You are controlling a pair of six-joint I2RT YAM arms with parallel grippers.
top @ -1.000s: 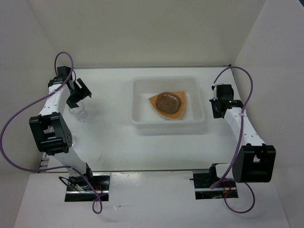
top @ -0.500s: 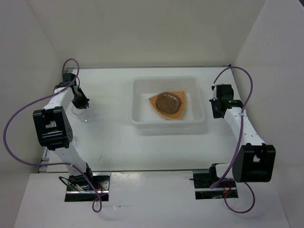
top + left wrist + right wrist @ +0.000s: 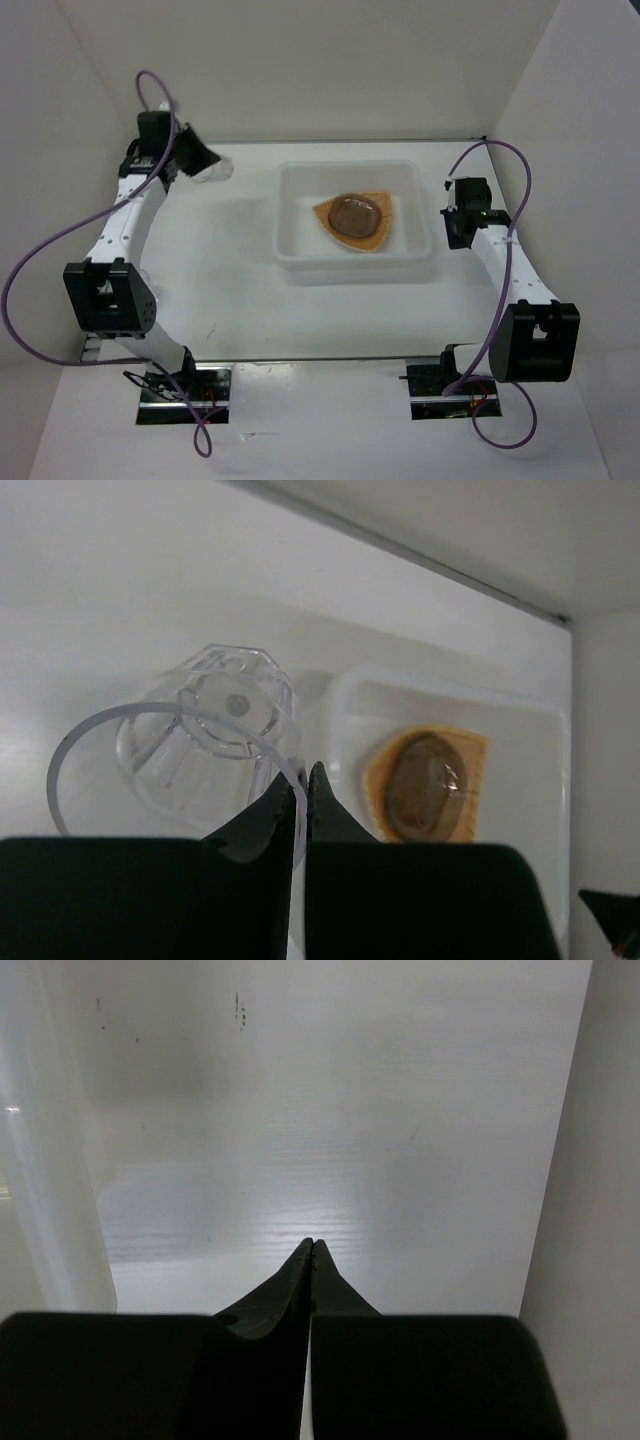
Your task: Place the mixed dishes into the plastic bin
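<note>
Left arm: raised over the far left part of the table (image 3: 230,285), its wrist well left of the plastic bin (image 3: 352,266).
Left hand (image 3: 303,780): closed to a narrow pinch on the wall of a glass cup (image 3: 200,730), one finger inside the rim and one outside.
Glass cup: clear and faceted, tipped on its side in the grip, with its mouth toward the wrist camera and its base pointing away. From above it appears to hang off the table, near the far left corner and apart from the bin.
Plastic bin: translucent white tub standing on the table between the two arms, toward the far side.
Orange plate (image 3: 325,212): lies flat on the bin floor, roughly in the middle.
Saucer (image 3: 354,213): grey-brown and round, resting on top of the orange plate inside the bin. Whether a second one lies under it cannot be told.
Right hand (image 3: 311,1252): fingers pressed together tip to tip with nothing between them. It hangs over bare table just beside the bin's right wall, not touching it.
Right arm: stretched up the right side of the table, with its wrist level with the bin.
</note>
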